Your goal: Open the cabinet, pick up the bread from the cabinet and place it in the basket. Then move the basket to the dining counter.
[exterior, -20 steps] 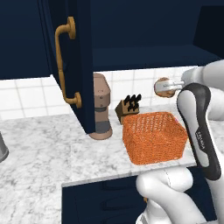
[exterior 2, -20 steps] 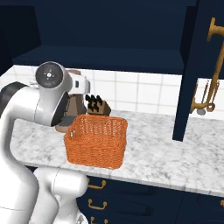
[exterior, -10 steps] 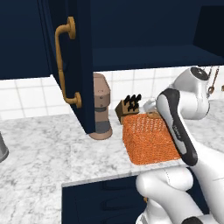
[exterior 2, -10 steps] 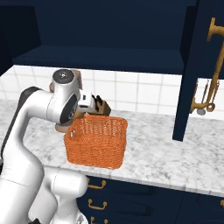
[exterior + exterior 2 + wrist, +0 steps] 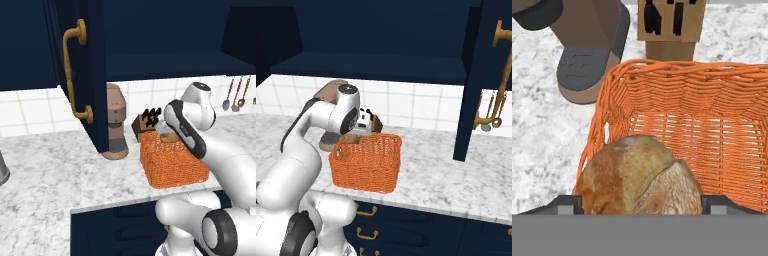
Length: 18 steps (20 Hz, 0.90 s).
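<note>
The cabinet point(image 5: 165, 30) stands open, with its navy door point(image 5: 85, 75) and brass handle swung out to the left. The orange basket point(image 5: 172, 162) sits on the marble worktop, and its rim point(image 5: 662, 67) lies just below the hand. My gripper point(image 5: 167, 131) hangs over the basket's back left corner, shut on the bread point(image 5: 639, 175), a golden-brown roll held between the two fingers. From the right base, the bread point(image 5: 377, 123) shows just above the basket point(image 5: 368, 165). The dining counter is out of view.
A brown coffee machine point(image 5: 116, 122) and a knife block point(image 5: 147, 120) stand right behind the basket. Utensils point(image 5: 235, 95) hang on the tiled wall at the right. The other open door point(image 5: 481, 75) hangs over the worktop to the right.
The arm has swung down and to the left with the bread, from up near the cabinet shelf to just over the basket. The basket has not moved.
</note>
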{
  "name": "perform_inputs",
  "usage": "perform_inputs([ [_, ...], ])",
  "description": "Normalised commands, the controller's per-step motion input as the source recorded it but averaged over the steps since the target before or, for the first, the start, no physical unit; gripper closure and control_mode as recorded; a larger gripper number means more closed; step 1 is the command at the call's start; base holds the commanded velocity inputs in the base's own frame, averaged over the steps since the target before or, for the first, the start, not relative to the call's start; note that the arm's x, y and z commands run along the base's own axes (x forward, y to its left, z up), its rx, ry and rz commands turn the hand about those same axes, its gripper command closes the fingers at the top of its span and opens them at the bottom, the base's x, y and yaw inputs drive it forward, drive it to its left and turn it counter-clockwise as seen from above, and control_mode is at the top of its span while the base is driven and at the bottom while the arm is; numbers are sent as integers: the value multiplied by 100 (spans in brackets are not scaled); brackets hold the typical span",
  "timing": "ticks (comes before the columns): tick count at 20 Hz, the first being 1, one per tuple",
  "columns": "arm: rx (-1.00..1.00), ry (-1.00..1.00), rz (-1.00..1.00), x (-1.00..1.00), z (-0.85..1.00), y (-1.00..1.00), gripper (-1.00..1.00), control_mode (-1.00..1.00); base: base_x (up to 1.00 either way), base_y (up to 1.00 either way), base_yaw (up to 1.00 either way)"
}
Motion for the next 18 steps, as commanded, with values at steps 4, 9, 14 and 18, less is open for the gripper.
perform_inputs([
  [4,0,0,0,20,-68,-23,100,-100,0,0,0],
  [9,0,4,0,40,-59,-8,100,-100,0,0,0],
  [14,0,3,0,23,-52,-11,100,-100,0,0,0],
  [18,0,0,0,15,-38,-17,-100,-100,0,0,0],
])
